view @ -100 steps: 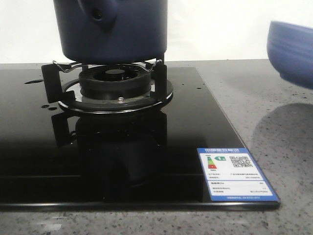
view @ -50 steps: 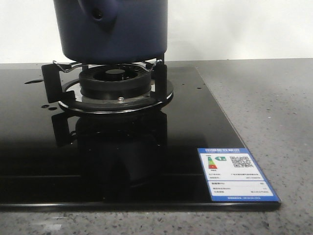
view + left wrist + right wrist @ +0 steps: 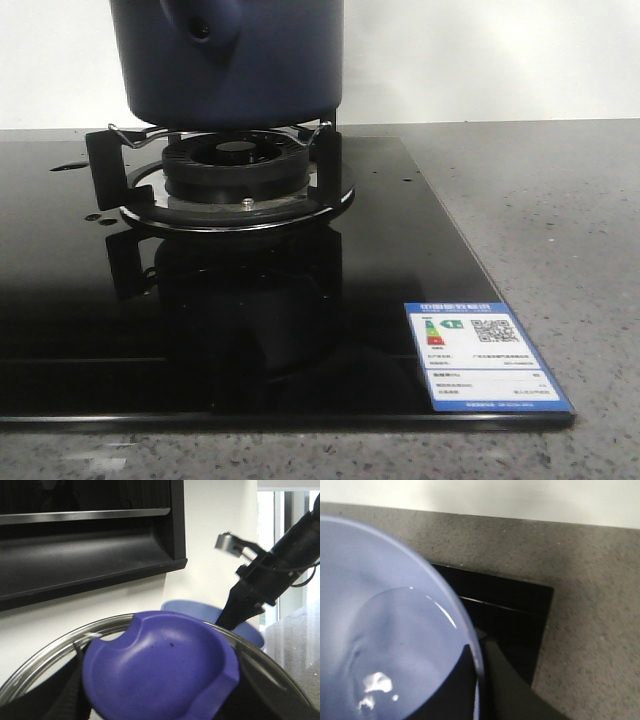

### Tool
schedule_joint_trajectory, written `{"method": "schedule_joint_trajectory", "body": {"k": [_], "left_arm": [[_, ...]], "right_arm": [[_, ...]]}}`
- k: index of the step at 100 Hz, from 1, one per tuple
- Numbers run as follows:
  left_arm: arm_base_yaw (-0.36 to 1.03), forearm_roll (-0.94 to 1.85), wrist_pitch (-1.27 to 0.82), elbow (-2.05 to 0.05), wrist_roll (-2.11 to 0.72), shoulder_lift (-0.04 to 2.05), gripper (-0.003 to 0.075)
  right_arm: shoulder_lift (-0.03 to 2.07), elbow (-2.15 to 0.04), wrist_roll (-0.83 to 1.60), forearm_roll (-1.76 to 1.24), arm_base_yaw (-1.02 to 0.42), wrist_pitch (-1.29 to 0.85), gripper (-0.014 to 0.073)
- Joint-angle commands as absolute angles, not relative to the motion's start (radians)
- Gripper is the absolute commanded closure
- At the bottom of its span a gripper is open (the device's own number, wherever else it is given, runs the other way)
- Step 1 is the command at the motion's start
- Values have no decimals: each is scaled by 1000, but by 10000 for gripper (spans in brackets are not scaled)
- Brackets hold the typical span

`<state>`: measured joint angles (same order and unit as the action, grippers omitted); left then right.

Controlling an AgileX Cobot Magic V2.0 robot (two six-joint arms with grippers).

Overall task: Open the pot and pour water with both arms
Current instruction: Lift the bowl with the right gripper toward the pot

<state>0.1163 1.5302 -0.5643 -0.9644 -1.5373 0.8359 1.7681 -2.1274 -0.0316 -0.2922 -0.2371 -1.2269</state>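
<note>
Sitting on the black metal trivet of a gas burner, the large dark navy-blue matte round pot fills the upper left of the front view, straight-sided, its rounded knob with 1 small hole facing the camera. Neither gripper appears in that view, so each one's place relative to the pot cannot be told. The burner stands on a glossy black glass hob that mirrors pot and trivet; a blue-and-white energy label sticks to its near right corner. The hob lies on a speckled grey stone counter.

From the left wrist view, a round glass lid with a metal rim and a smooth purple-blue moulded handle fills the lower frame, close against the left gripper; the fingers show on either side of the handle and appear closed on it. Beyond the lid, the right arm reaches down to a lighter periwinkle-blue bowl, below a black range hood on a white wall.

In the right wrist view, that bowl holds clear water with bright glints, and 1 dark finger of the right gripper lies against the outside of its rim, above the hob's corner and the counter; the grip appears closed on the rim.
</note>
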Motion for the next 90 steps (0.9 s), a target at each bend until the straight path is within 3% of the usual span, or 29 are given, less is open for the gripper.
{"method": "schedule_joint_trajectory", "body": {"k": [1, 55, 90], "left_arm": [[122, 1577, -534, -997, -1514, 816, 489], [122, 1577, -492, -997, -1509, 813, 489], [122, 1577, -473, -997, -1509, 813, 489]], "right_arm": [[1756, -2201, -34, -228, -291, -1147, 634], [1825, -2214, -41, 307, -510, -824, 634], [1885, -2212, -40, 631, -581, -770, 634]]}}
